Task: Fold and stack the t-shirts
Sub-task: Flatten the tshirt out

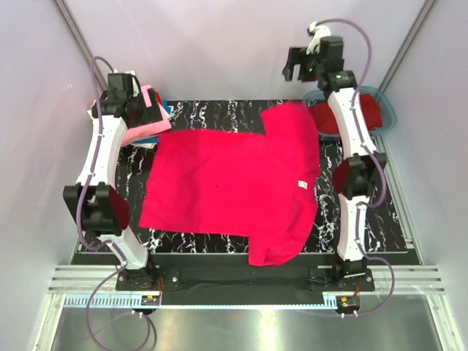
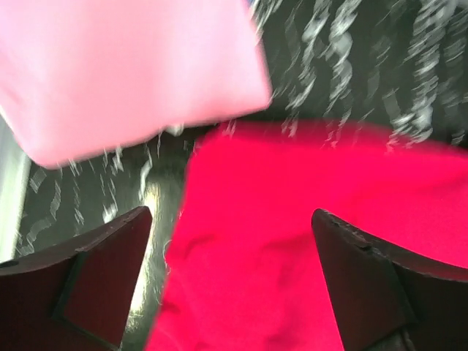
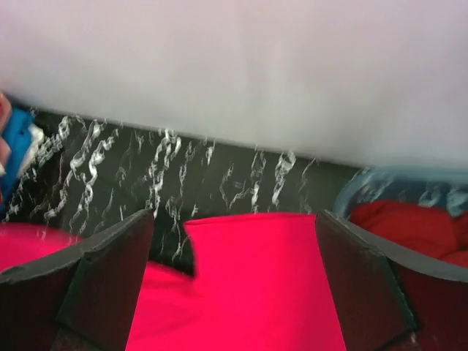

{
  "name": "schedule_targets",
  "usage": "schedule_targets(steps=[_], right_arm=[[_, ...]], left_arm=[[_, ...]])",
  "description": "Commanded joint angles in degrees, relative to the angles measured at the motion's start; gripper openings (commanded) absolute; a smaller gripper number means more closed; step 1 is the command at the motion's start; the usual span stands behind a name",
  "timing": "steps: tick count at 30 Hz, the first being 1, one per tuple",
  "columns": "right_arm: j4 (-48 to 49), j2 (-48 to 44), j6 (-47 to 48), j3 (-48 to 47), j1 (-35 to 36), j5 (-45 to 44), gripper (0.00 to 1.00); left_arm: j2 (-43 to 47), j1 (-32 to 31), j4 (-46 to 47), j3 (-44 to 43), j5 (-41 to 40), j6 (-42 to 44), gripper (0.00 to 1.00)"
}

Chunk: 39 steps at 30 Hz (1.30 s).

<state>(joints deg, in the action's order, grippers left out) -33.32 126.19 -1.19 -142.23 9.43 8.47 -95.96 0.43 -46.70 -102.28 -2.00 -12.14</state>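
Pinkish-red t-shirt (image 1: 234, 186) flat; L claw (image 2: 230, 216) & R claw (image 3: 234, 216) spread wide, empty.

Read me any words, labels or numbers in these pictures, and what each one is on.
No text can be read.
White tag on the red shirt: too small to read.
Marked strip along the near edge: marks too small to read.
Both wrist views: blurred, no writing seen.
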Motion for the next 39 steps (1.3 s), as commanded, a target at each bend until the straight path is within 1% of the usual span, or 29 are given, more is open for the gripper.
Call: schedule_targets(steps=[1, 2, 3, 4, 5, 6, 7, 8, 9, 10, 11, 12, 13, 14, 15, 17, 18, 19, 20, 21, 22, 23, 29, 33, 34, 35, 36, 38, 39], right_arm=[[-10.6, 0.2, -6.5, -4.8, 1.1, 7.7, 1.00], [-6.0, -4.0, -7.0, -0.7, 1.1, 8.1, 1.00], [-3.6, -6.5, -7.2, 3.5, 1.1, 7.9, 0.99], [-1.6, -9.3, -7.5, 11.5, 1.1, 7.7, 1.00], [1.0, -14.2, -7.5, 14.8, 1.1, 7.6, 1.00], [1.5, -16.6, -7.8, 17.7, 1.1, 8.1, 1.00], [1.7, -18.7, -8.3, 22.8, 1.1, 8.0, 1.00], [1.8, -22.8, -9.7, 25.5, 1.1, 7.5, 1.00], [1.9, -24.9, -10.8, 28.4, 1.1, 6.3, 1.00], [1.9, -26.9, -11.8, 34.3, 1.1, 5.9, 1.00], [1.8, -30.8, -13.7, 37.4, 1.1, 5.1, 1.00], [1.3, -32.4, -15.0, 40.4, 1.2, 3.9, 1.00], [0.8, -35.0, -16.3, 46.0, 1.1, 3.0, 1.00], [0.3, -36.2, -18.1, 48.9, 1.1, 2.6, 1.00], [0.3, -37.1, -19.3, 54.6, 1.1, 2.3, 1.00], [0.9, -39.3, -21.7, 59.9, 1.1, 2.8, 1.00], [0.8, -39.5, -22.3, 62.2, 1.1, 2.8, 1.00], [0.6, -39.7, -22.8, 65.9, 1.2, 2.7, 1.00], [0.4, -39.4, -23.5, 67.4, 1.0, 2.7, 1.00], [0.2, -39.0, -23.5, 69.4, 1.1, 2.6, 1.00], [-0.2, -38.1, -23.5, 69.8, 1.1, 2.2, 1.00], [-1.4, -35.8, -23.2, 69.9, 1.1, 1.6, 1.00], [-7.4, -23.1, -20.4, 62.9, 1.1, -1.3, 1.00], [-10.6, -14.2, -18.9, 54.6, 1.1, -2.8, 1.00], [-11.2, -10.4, -18.2, 53.0, 1.1, -3.2, 1.00], [-12.6, -8.5, -17.8, 51.4, 1.1, -4.5, 1.00], [-13.4, -6.7, -17.4, 47.9, 1.1, -5.2, 1.00], [-15.6, -1.4, -16.7, 44.0, 1.1, -7.1, 1.00], [-16.6, 0.4, -16.3, 39.5, 1.1, -7.9, 1.00]], left_arm=[[3.0, 0.7, -2.7, 0.5, 6.5, -2.4, 0.99], [6.1, 0.6, -0.8, 2.0, 6.7, -2.4, 0.99], [7.6, 0.7, -0.6, 3.1, 6.6, -2.6, 0.99], [9.0, 0.8, -0.8, 5.1, 6.4, -2.8, 0.99], [11.6, 0.7, -1.0, 6.1, 6.5, -3.1, 0.99], [13.0, 0.7, -1.3, 7.4, 6.6, -3.6, 0.99], [15.9, 0.7, -1.4, 10.6, 6.8, -3.8, 0.99], [17.5, 0.7, -0.8, 13.0, 7.1, -4.4, 0.99], [19.0, 0.7, -0.2, 15.3, 7.1, -4.6, 0.99], [20.5, 0.7, 0.5, 17.8, 7.1, -5.0, 0.99], [23.2, 0.7, 1.7, 23.5, 7.1, -6.0, 0.99], [24.3, 0.7, 2.4, 26.0, 7.2, -6.7, 0.99], [25.9, 0.7, 3.0, 28.9, 7.5, -7.3, 0.99], [26.5, 0.7, 4.6, 33.7, 9.5, -8.0, 0.99], [27.1, 0.6, 5.4, 36.4, 10.3, -9.3, 0.99], [28.6, 0.6, 8.5, 40.9, 12.8, -10.5, 0.99], [29.2, 0.5, 9.3, 44.9, 13.1, -11.7, 0.99], [29.9, 0.5, 10.0, 46.5, 13.5, -12.4, 0.99], [30.2, 0.2, 12.0, 49.8, 13.9, -13.6, 0.99], [30.2, -0.2, 12.8, 50.8, 14.0, -14.3, 0.99], [29.9, -0.2, 13.4, 51.9, 13.5, -14.8, 0.99], [29.2, -1.6, 14.7, 52.7, 13.3, -15.4, 0.99], [20.5, -4.2, 19.0, 55.9, 11.5, -16.9, 0.99], [17.2, -4.6, 21.3, 57.8, 10.3, -17.8, 0.98], [16.1, -4.6, 21.4, 58.2, 9.1, -18.1, 0.98], [15.5, -4.6, 21.6, 58.4, 8.7, -18.3, 0.97], [14.9, -4.6, 21.7, 58.4, 8.2, -18.3, 0.96], [13.4, -4.6, 21.8, 58.7, 7.2, -18.5, 0.95], [13.0, -4.6, 21.9, 58.9, 7.3, -18.6, 0.95]])
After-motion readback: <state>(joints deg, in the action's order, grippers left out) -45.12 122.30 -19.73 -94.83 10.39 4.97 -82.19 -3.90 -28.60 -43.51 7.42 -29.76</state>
